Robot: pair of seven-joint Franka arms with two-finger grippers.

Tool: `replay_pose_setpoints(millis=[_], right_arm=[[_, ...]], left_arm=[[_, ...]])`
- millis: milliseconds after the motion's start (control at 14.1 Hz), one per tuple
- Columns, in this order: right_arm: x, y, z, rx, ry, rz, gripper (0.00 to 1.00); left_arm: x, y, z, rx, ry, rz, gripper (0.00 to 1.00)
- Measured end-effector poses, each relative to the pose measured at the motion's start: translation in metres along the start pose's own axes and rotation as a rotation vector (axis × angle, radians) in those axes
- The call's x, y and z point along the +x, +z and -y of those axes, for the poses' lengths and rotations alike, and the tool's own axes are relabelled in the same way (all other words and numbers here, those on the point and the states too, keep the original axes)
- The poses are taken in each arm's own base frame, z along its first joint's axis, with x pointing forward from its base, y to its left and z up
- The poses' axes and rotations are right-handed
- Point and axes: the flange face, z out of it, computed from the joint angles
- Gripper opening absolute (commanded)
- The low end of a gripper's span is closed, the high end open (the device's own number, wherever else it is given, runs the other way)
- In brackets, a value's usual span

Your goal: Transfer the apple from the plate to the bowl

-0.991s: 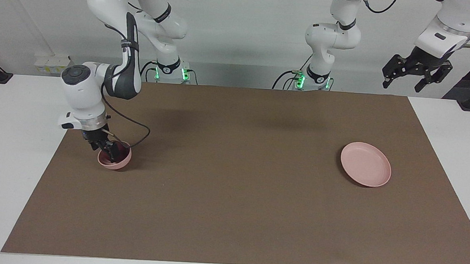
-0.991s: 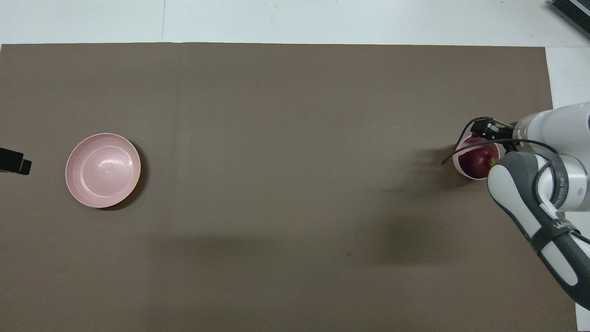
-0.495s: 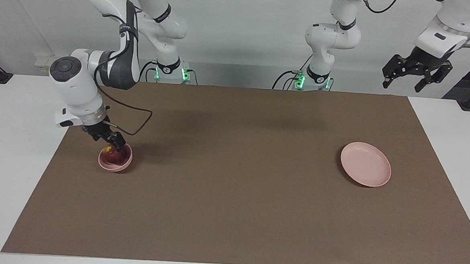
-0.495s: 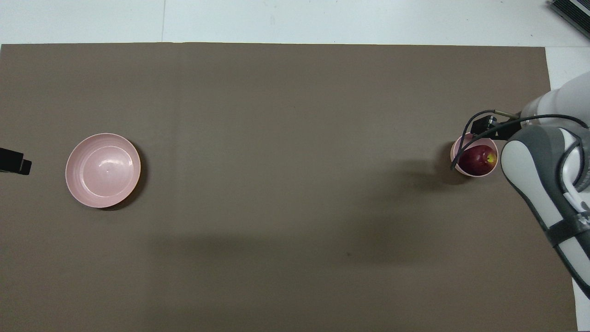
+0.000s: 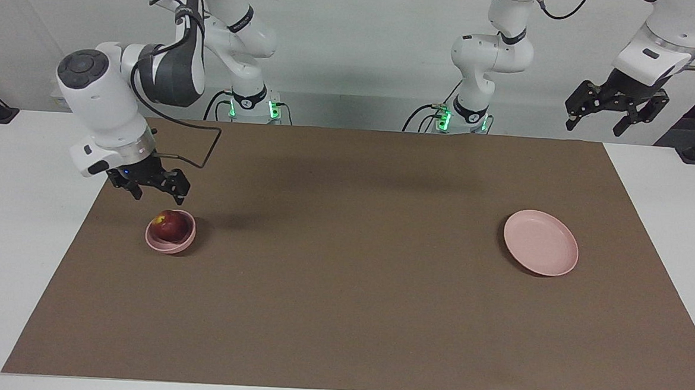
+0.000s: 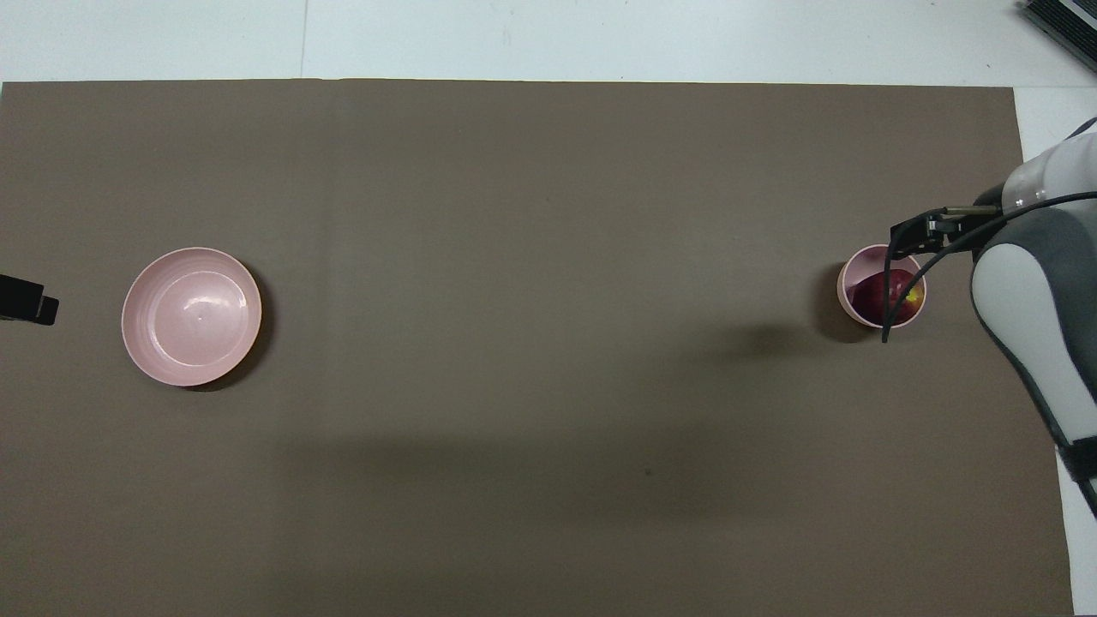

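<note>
A brown mat point(image 5: 356, 261) is spread over the white counter point(image 5: 19, 213), with the wide pink plate point(image 5: 540, 242) lying bare toward the left arm's end and the small pink bowl point(image 5: 170, 237) set toward the right arm's end, the two well apart. The dark red apple point(image 5: 169, 224) is seen sitting inside the bowl, its yellowish patch turned up, and nothing is left on the plate. The right gripper point(image 5: 153, 188) is held in the air just above the bowl, its fingers spread apart and holding nothing, clear of the fruit. The left gripper point(image 5: 616, 111) is parked high off the mat at its own end of the counter, fingers splayed wide and empty, the arm waiting. The move is judged to be done in all but the retreat: only the right arm's withdrawal appears to be left. In the overhead view much of the right gripper is hidden under its own arm and cable, and only a dark tip of the left gripper is caught at the edge.
</note>
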Motion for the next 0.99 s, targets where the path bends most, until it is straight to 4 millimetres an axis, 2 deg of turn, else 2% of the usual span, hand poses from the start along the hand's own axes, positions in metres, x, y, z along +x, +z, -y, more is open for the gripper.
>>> replay_pose_setpoints(millis=[142,283,637,849,991], right_arm=[[-0.012,-0.024,0.014,-0.007,-0.023,-0.005,1.0],[-0.023,-0.039,0.023,-0.012,-0.038,0.002,1.0],[-0.053,-0.075,0.019,-0.007,-0.022,0.093,1.0],[-0.058,-0.099,0.016,0.001,-0.016,0.104,1.0],[-0.058,-0.101,0.017,0.004,-0.016,0.1,1.0]], left_arm=[[0.0,0.0,0.0,0.0,0.0,0.0,1.0],[0.0,0.0,0.0,0.0,0.0,0.0,1.0],[0.0,0.0,0.0,0.0,0.0,0.0,1.0],[0.0,0.0,0.0,0.0,0.0,0.0,1.0],[0.0,0.0,0.0,0.0,0.0,0.0,1.0]])
